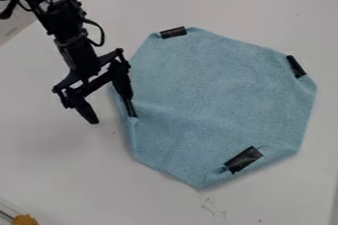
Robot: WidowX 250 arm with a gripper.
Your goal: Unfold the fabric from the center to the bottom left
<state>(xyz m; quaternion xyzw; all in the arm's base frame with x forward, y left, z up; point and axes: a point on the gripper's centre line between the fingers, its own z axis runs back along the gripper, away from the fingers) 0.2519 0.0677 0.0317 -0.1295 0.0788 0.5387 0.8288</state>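
We have the fingers of our gripper [113, 114] spread apart, one outside the light-blue cloth [218, 91], the other at its nine-o'clock edge; the cloth's bulk lies toward three o'clock from them.

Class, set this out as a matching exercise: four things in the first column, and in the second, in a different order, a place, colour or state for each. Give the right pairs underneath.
Column 1
1. Cloth
2. Gripper
3. Tabletop
4. Orange object

Column 2
A. White, underneath everything else in this list
B. Down in the bottom left corner of the view
C. Pale blue, with black patches near its edge
D. Open, at the left edge of the fabric as the camera sees it

Right pairs: 1-C, 2-D, 3-A, 4-B
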